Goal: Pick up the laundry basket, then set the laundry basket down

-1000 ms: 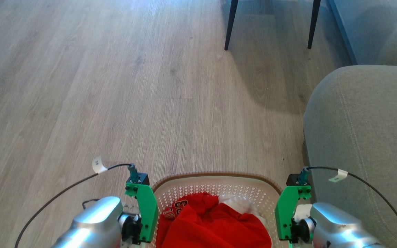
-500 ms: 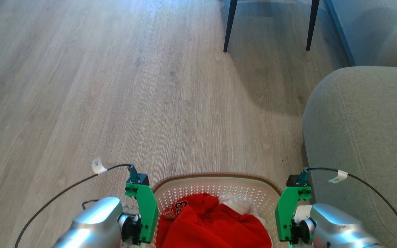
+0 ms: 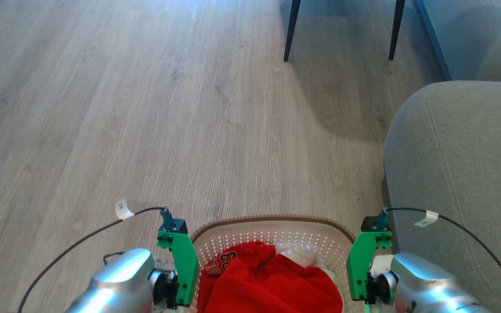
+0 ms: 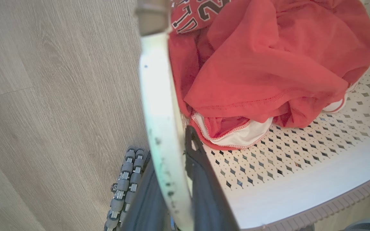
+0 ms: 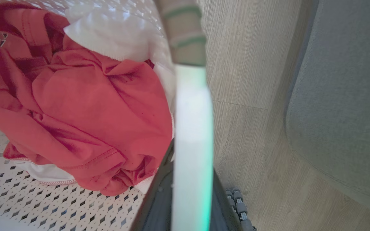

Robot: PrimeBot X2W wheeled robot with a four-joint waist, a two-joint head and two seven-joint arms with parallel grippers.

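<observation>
Clamping the laundry basket [image 3: 272,225] by its side handles [image 5: 193,128]: our left fingers [image 4: 201,179] pinch one, our right fingers [image 5: 157,199] the other, both nearly closed. Basket is between our arms. Sofa [image 3: 459,174] edge just beside its right rim; floor [image 3: 189,108] ahead open to chair legs [image 3: 291,30].

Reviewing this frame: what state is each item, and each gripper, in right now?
laundry basket: upright, gripped at both side handles, clothes inside.
left gripper: shut on the laundry basket's left handle.
right gripper: shut on the laundry basket's right handle.
red shirt: crumpled inside the laundry basket.
white cloth: bunched, partly covered by the red shirt.
</observation>
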